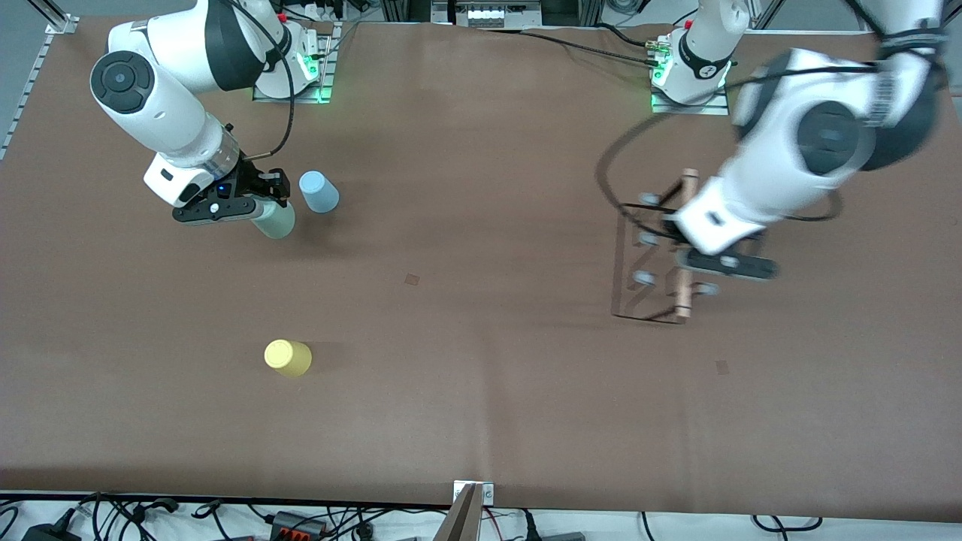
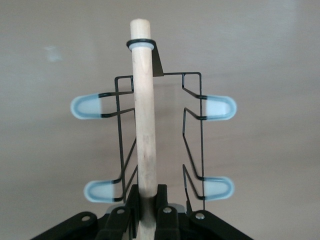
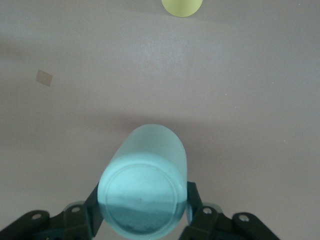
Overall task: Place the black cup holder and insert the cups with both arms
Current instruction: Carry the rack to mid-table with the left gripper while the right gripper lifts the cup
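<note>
At the right of the front view, the left gripper (image 1: pixel 723 263) is clamping its jaws on the wooden rod handle (image 2: pixel 145 130) of the black cup holder (image 1: pixel 661 252), which appears to be hanging well above the brown table (image 1: pixel 481 338), though motion blur is making that hard to judge. Toward the upper left of that frame, the right gripper (image 1: pixel 259 207) is squeezing the pale mint green cup (image 1: pixel 274 220) between its fingers (image 3: pixel 194 197), holding it tilted over the table. Just beside it, the light blue cup (image 1: pixel 319 191) is sitting upside down on the table. Lower in the frame, nearer the front camera, the yellow cup (image 1: pixel 288 358) is sitting apart from both.
</note>
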